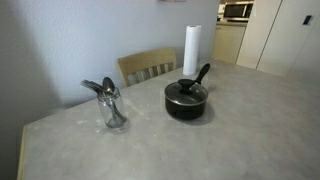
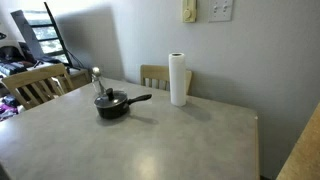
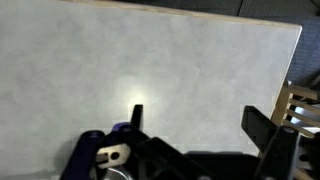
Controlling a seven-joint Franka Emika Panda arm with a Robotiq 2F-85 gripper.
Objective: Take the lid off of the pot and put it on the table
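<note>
A black pot (image 1: pixel 186 104) stands on the grey table (image 1: pixel 240 130) with its dark lid (image 1: pixel 185 92) on it and its long handle (image 1: pixel 203 72) pointing away. In an exterior view the pot (image 2: pixel 112 106) sits left of the middle of the table with its lid (image 2: pixel 108 96) on. My gripper (image 3: pixel 200 125) shows only in the wrist view. It is open and empty, with bare tabletop (image 3: pixel 150 60) between its fingers. Only a bit of the lid's rim shows in the wrist view. The arm does not show in either exterior view.
A white paper towel roll (image 1: pixel 191 50) (image 2: pixel 178 78) stands behind the pot. A glass holding metal utensils (image 1: pixel 113 108) stands beside the pot. Wooden chairs (image 1: pixel 148 66) (image 2: pixel 35 85) stand at the table's edges, and a chair also shows in the wrist view (image 3: pixel 300 100).
</note>
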